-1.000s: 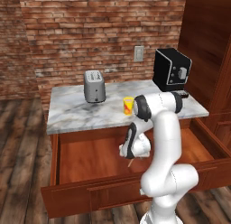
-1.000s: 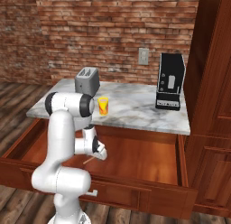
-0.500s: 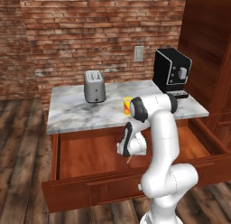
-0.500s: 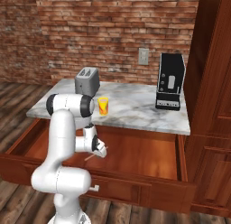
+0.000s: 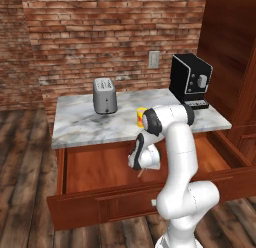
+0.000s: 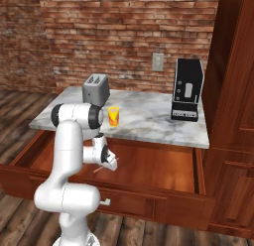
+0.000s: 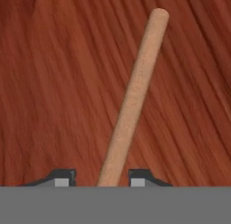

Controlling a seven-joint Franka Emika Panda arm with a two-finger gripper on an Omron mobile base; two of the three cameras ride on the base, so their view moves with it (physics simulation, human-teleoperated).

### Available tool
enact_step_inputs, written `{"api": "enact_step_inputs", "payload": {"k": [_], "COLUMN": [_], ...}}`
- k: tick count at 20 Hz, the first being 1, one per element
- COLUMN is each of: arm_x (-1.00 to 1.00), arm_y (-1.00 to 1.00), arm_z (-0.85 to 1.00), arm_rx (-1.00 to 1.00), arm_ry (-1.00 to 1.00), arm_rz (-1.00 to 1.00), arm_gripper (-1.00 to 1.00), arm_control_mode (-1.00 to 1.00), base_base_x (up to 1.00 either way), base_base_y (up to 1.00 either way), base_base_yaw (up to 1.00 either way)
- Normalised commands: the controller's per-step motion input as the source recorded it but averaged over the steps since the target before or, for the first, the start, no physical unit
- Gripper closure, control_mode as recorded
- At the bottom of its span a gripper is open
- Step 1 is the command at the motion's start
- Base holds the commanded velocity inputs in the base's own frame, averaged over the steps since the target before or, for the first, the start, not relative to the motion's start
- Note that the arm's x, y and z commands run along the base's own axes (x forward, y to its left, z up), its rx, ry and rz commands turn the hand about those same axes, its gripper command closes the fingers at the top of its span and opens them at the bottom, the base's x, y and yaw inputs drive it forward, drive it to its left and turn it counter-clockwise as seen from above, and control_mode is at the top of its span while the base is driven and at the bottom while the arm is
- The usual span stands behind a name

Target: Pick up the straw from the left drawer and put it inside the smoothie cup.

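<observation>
The straw [image 7: 135, 92], a thin pale tan stick, lies on the floor of the open left drawer [image 5: 95, 167]. It runs up the hand view from between my fingertips. My gripper [image 7: 102, 178] is down in the drawer and straddles the straw's near end, open, with a narrow gap on each side. From the base views the hand points down over the straw [image 5: 142, 172] [image 6: 100, 167], gripper [image 5: 142, 167] [image 6: 110, 164] low over the wood. The yellow smoothie cup [image 5: 140, 115] [image 6: 113, 116] stands upright on the marble counter just behind the arm.
A grey toaster [image 5: 105, 95] [image 6: 96, 89] and a black coffee machine [image 5: 190, 82] [image 6: 187, 89] stand on the counter [image 5: 80, 124]. A tall wooden cabinet [image 6: 233, 91] rises at the right. The drawer's front panel [image 6: 149, 203] lies between the base and the hand.
The jaws have drawn in from wide open to a narrow gap around the straw. The hand has stayed low in the drawer; the straw has moved a little toward the counter with the drawer.
</observation>
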Motion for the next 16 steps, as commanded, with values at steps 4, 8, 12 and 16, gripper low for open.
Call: {"api": "enact_step_inputs", "payload": {"k": [4,8,12,16], "arm_x": [-0.58,-0.39,-0.13,0.00], "arm_y": [-0.44,-0.45,-0.38,-0.23], "arm_z": [-0.47,-0.17,0.12,0.70], "arm_rx": [0.00,0.05,0.10,0.07], "arm_ry": [-0.14,-0.27,-0.18,-0.03], "arm_rz": [-0.10,-0.05,-0.02,0.00], "arm_gripper": [1.00,1.00,1.00,1.00], "arm_control_mode": [-1.00,-1.00,-1.00,-1.00], "base_base_x": [0.00,0.00,0.00,0.00], "base_base_y": [0.00,0.00,0.00,0.00], "base_base_yaw": [0.00,0.00,0.00,0.00]}}
